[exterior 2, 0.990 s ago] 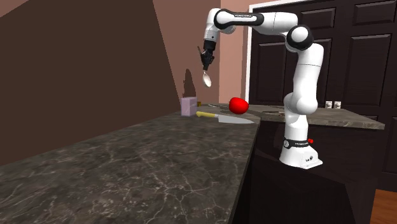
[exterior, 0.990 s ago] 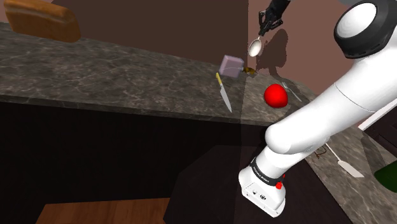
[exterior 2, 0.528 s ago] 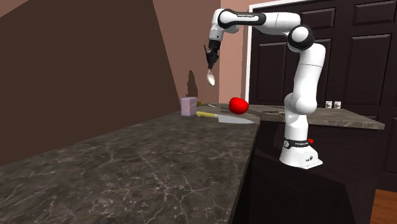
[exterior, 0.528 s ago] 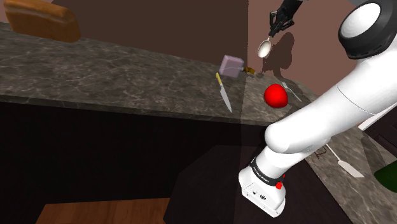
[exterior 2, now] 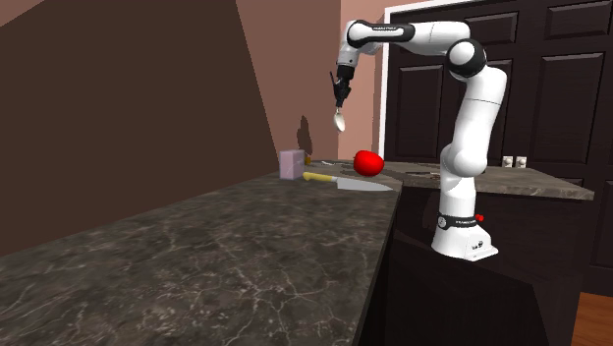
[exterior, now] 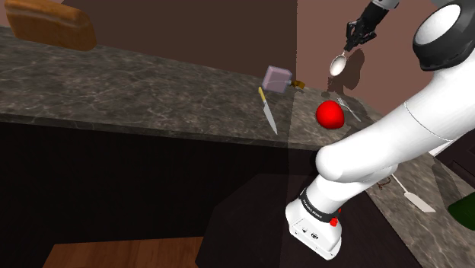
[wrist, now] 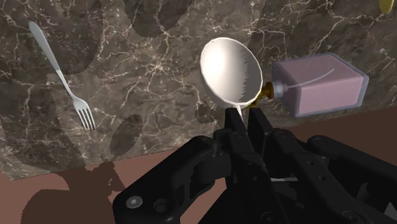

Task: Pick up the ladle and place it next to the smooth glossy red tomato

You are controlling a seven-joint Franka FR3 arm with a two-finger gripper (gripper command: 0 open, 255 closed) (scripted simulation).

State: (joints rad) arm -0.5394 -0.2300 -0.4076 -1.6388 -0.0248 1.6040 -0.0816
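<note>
Moved ladle [exterior: 338, 64] to tomato's [exterior: 329, 114] 12 o'clock, shoulder view.
Kept handle pinched in gripper [wrist: 240, 119], bowl down, clear of counter [exterior: 152, 91].

A long surface [exterior: 152, 91] of dark stone with pale veins runs along a brown wall [exterior 2: 147, 108] and turns a corner where a lighter, pinkish wall [exterior: 316, 23] begins. Below the surface the cabinet fronts [exterior: 114, 183] are almost black — no detail shows on them. In the second exterior view, dark panelled doors [exterior 2: 550, 88] stand in a white frame [exterior 2: 385, 98], with two small pale wall plates [exterior 2: 513, 161] just above the far stretch of stone. The floor [exterior: 122, 255] is reddish-brown wood — the light is dim.
</note>
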